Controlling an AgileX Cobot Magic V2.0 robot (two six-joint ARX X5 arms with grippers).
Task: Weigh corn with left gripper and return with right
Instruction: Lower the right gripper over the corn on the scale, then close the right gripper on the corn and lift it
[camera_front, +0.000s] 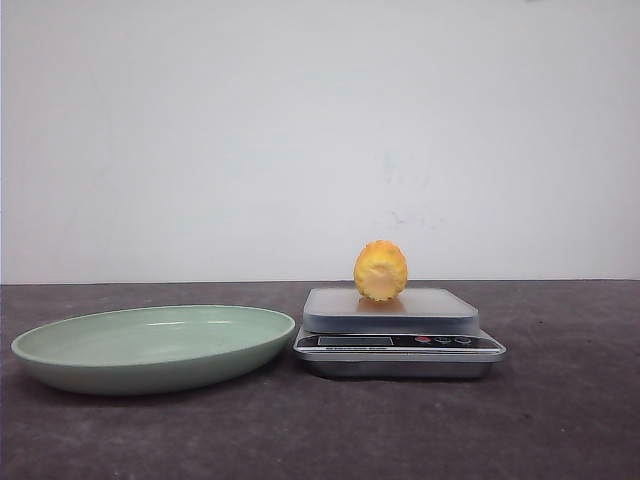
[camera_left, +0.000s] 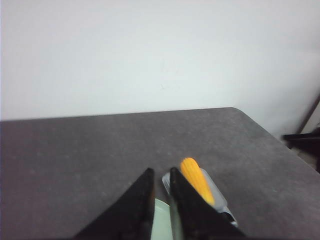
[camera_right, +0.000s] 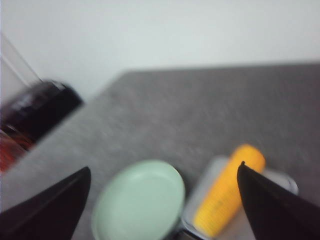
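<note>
In the front view the corn lies on the platform of a kitchen scale, its cut end facing the camera. A pale green plate sits just left of the scale on the dark worktop. No arm shows here.

In the left wrist view the left end effector is nearly closed and holds nothing; the corn lies beyond it on the scale.

In the right wrist view the right end effector is spread wide and empty, above the plate and corn.

The cob looks light and stiff, and its round body may roll. The ribbed kernels should give grip; pinching across its middle seems safest.
</note>
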